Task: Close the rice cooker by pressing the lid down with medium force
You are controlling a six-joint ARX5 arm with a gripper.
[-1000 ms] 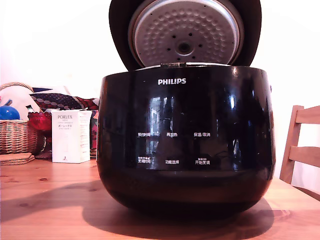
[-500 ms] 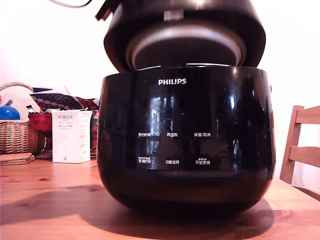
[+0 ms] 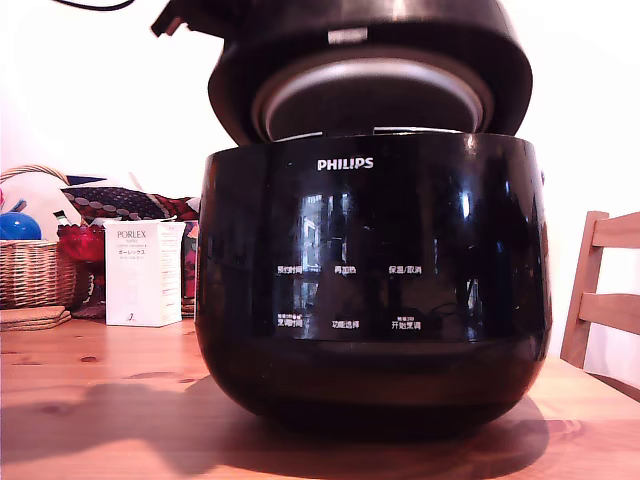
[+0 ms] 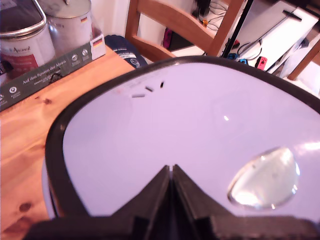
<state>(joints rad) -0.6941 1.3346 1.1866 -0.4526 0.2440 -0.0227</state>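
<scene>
My gripper [image 4: 171,172], fingers clenched together, presses the lid [image 3: 370,70], which stands open above the rice cooker [image 3: 372,280] rim and sits barely lower than before.

Glossy black lid [image 4: 190,135], wooden table [image 3: 90,400]

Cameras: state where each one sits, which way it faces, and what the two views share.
Exterior view: low at table height, facing the cooker's front; a dark bit of arm shows above the half-lowered lid.
Wrist view: on the arm, looking down along the shut end effector onto the lid's glossy top.
Shared: lid, wooden table, chair.
</scene>
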